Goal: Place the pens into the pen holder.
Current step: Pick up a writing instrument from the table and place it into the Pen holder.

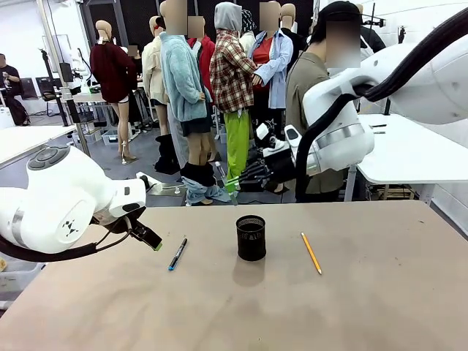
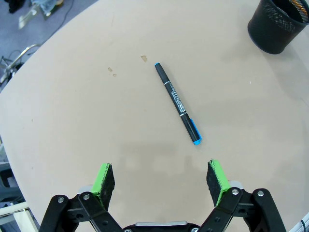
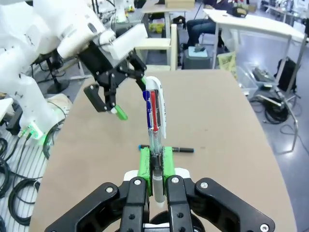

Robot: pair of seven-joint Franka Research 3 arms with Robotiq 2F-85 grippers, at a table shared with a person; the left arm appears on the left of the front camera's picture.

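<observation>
I am clamping the white pen (image 3: 155, 113) in my right gripper (image 3: 155, 157) and hovering my left gripper (image 2: 161, 176), jaws wide apart, over the blue-tipped pen (image 2: 177, 102).
The white pen is sticking far out beyond my right pads, and the holder (image 1: 251, 238) is sitting below that gripper; a tilted release could be bouncing it off the rim. The blue-tipped pen is lying just ahead of my left pads, slanted across the gap, so closing askew could be rolling it away. The pencil (image 1: 311, 252) is waiting to the right of the holder.

Bare table (image 1: 380, 307) around pen holder (image 1: 251, 238) (pens (image 1: 177, 254) flanking)
</observation>
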